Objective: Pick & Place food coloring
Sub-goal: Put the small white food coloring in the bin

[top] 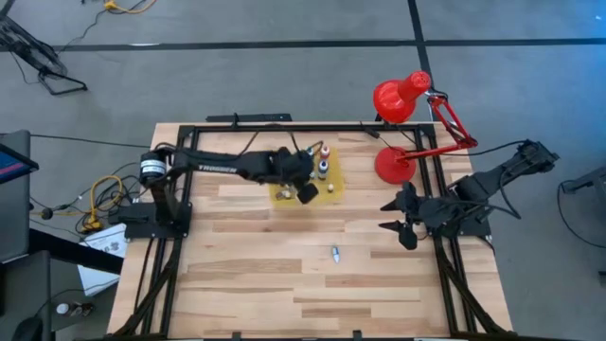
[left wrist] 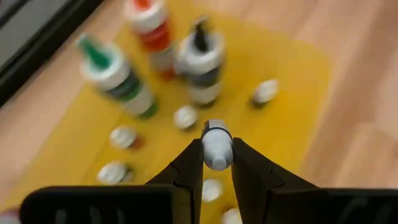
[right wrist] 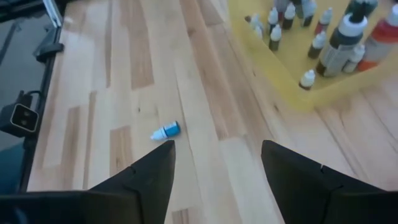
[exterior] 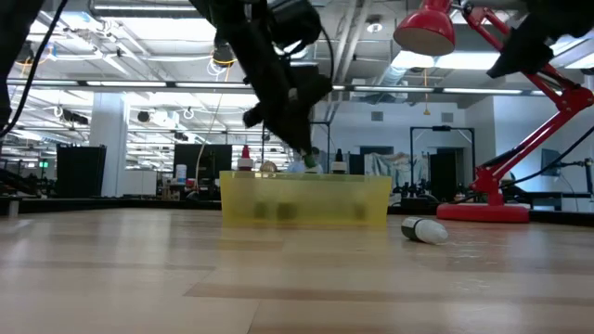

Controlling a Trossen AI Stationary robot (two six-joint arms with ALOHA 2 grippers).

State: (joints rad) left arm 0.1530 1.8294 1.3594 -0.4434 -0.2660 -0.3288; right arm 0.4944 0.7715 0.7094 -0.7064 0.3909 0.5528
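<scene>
My left gripper (left wrist: 216, 155) hangs above the yellow tray (top: 333, 194), shut on a tiny whitish dropper bottle (left wrist: 216, 144). In the tray stand three bigger bottles, green-capped (left wrist: 115, 74), red-capped (left wrist: 151, 25) and black-capped (left wrist: 200, 59), with several tiny white-capped ones around them. One more small bottle with a blue part (right wrist: 166, 130) lies on its side on the bare wood (top: 334, 253), nearer the near edge than the tray. My right gripper (right wrist: 217, 158) is open and waits at the table's right side (top: 398, 216), touching nothing. My left gripper pinches the tiny whitish bottle (left wrist: 216, 149) between its two fingertips (left wrist: 194, 163), coming from above and pointing down. The bottle is lifted clear over the yellow tray. Which end of the bottle sits in the fingers does not show.
A red desk lamp stands at the far right of the table, with its base (top: 394, 165) beside the tray and its head (top: 400, 97) past the far edge. A black frame rail (top: 284, 126) runs around the table. Bare wood lies between the tray and the near edge.
</scene>
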